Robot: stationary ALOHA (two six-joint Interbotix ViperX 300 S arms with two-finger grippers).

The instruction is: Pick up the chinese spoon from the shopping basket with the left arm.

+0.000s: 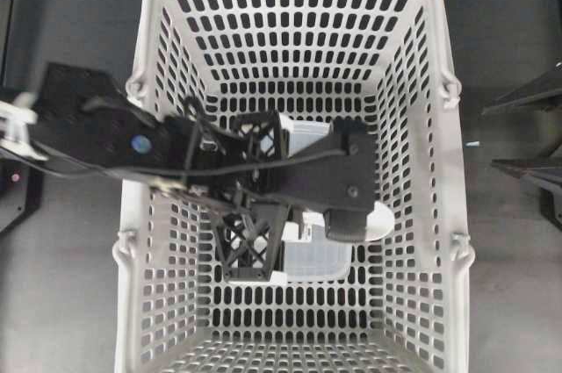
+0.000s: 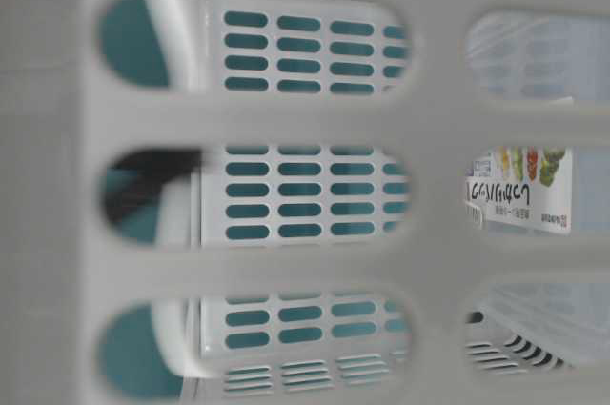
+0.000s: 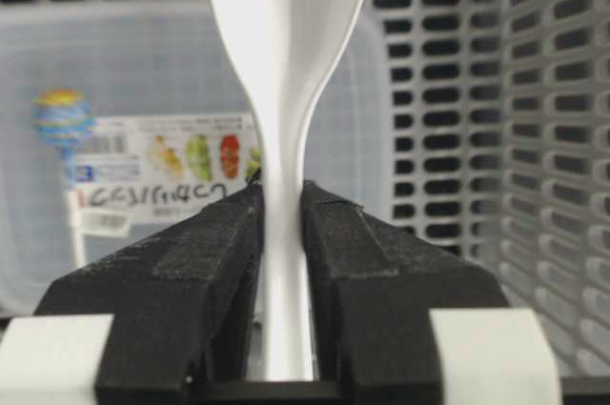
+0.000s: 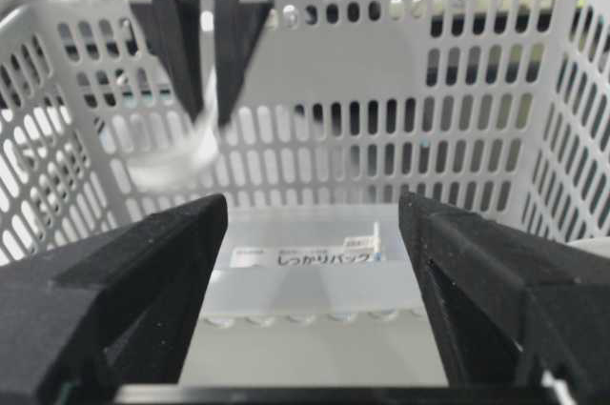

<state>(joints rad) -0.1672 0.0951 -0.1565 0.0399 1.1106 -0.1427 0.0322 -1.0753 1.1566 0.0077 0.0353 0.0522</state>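
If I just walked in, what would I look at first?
The big grey basket fills the overhead view, with a black robot arm reaching down into it. The left gripper pinches a shiny white spoon by its handle, above a clear food box on the basket floor.

So what we've got here is the left arm [image 1: 97,123], all blocky matte-black links running in from the left edge of the overhead view, with a little blue round dot on top and white clips at the far left. A thin black cable snakes across its top toward the middle of the frame. Its claw [image 3: 283,262] has open lattice-pattern fingers, black foam-looking pads and white blocks at the bottom corners of the wrist view. The right claw [image 4: 313,262] is plain black wedges, pointed fingers poking in at right.
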